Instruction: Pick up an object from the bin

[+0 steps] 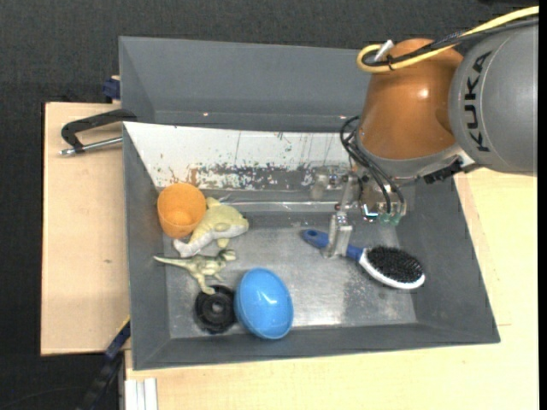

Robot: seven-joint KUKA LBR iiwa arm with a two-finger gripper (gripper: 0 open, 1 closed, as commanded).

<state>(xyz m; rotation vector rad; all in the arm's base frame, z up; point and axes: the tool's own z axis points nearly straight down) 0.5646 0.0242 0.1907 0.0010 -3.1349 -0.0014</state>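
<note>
My arm [504, 92] comes in from the far right, a grey link with KUKA lettering. An orange cover [406, 101] wraps my wrist and bulges left of that link. A yellow cable [479, 26] loops over the cover's top, and dark wires [376, 190] hang under it. My gripper [343, 236] points down below the cover, set low, a bit right of centre.

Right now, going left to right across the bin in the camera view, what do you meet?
Orange cup → blue egg → end of the hairbrush's blue handle → end effector → the hairbrush's black-bristled head.
</note>
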